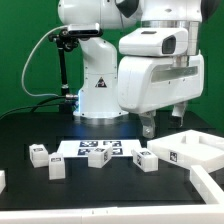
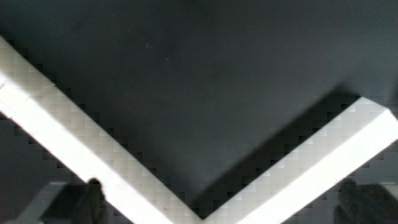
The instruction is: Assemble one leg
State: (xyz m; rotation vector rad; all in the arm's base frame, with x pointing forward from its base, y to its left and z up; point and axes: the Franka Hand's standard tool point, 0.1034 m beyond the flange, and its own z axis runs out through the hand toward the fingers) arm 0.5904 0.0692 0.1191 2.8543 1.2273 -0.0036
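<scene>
Jaws wide, holding nothing, above the table in front of the panel (image 1: 188,148) by the bench's (image 1: 30,128) edge on the exterior view's right. Nearest leg (image 1: 146,160) between panel and marker board (image 1: 70,147). Looks light, hard, smooth: pinch its flat sides.

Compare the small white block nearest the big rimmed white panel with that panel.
Size: the small white plastic block-shaped leg is far smaller than the large flat white tray-like panel. Shape: the leg is a compact block; the panel is broad, with raised rims. Place: the leg lies to the exterior view's left of the panel. Both are white and rest on the black table.
</scene>
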